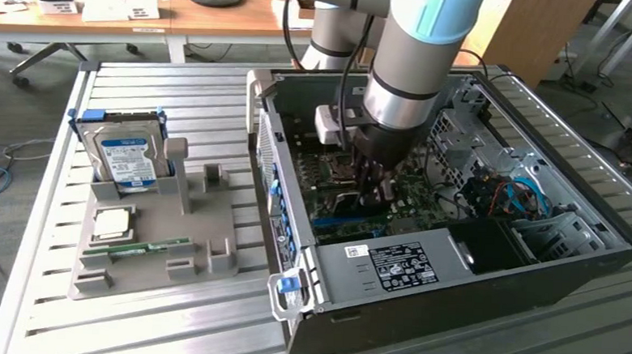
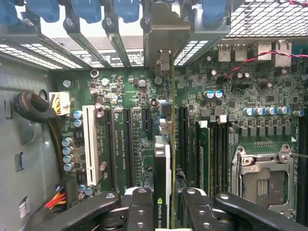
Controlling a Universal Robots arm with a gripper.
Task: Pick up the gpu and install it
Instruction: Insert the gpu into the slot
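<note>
Firmly, the black-fingered tool [image 2: 166,211] is clamped on the gpu [image 2: 161,161] — a thin, dark-faced green card held edge-on above the green motherboard [image 2: 120,96], near the open black case [image 1: 571,263] and its slotted rear edge. Installing looks to be in hand; seating calls for squareness over the long black slots [image 2: 129,139]. Blue plastic latches [image 2: 89,9] crowd the bracket end.

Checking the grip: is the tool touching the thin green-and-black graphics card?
Touching. The wrist view shows the tool clamped on both faces of the thin green-and-black graphics card.
</note>
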